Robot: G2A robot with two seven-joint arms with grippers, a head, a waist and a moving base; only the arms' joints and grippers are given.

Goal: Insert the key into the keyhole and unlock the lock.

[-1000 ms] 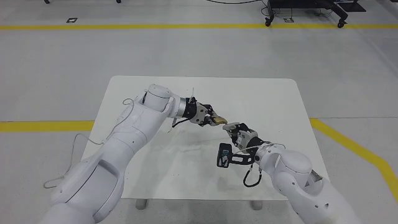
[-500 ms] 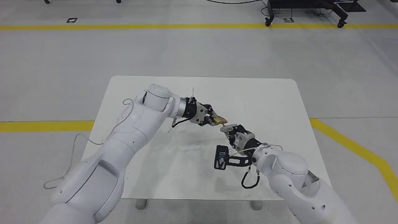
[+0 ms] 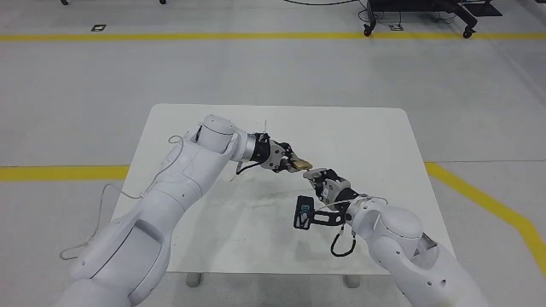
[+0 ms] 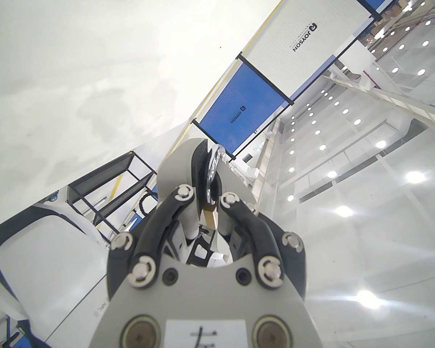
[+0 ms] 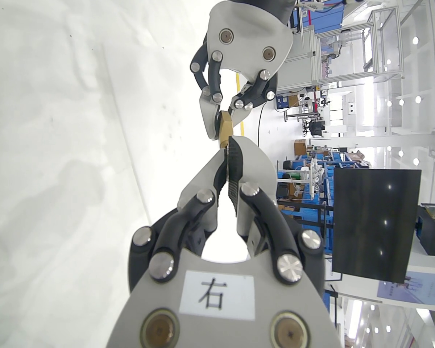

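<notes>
Standing by the white table (image 3: 367, 128), I see both arms meet above its middle. The left gripper (image 3: 293, 164) comes in from ten o'clock, clamped on the brass lock (image 3: 301, 166), with the silver shackle (image 4: 215, 161) tucked between its fingers. The right gripper (image 3: 321, 179) sits at the lock's four o'clock, tips touching the brass. It is pinched narrow on the key, which is hidden between its pads. Insertion looks like the step in hand. I'd keep the lock rigid, line the blade up with the keyhole, push gently and straight, and twist only once it is fully seated.
</notes>
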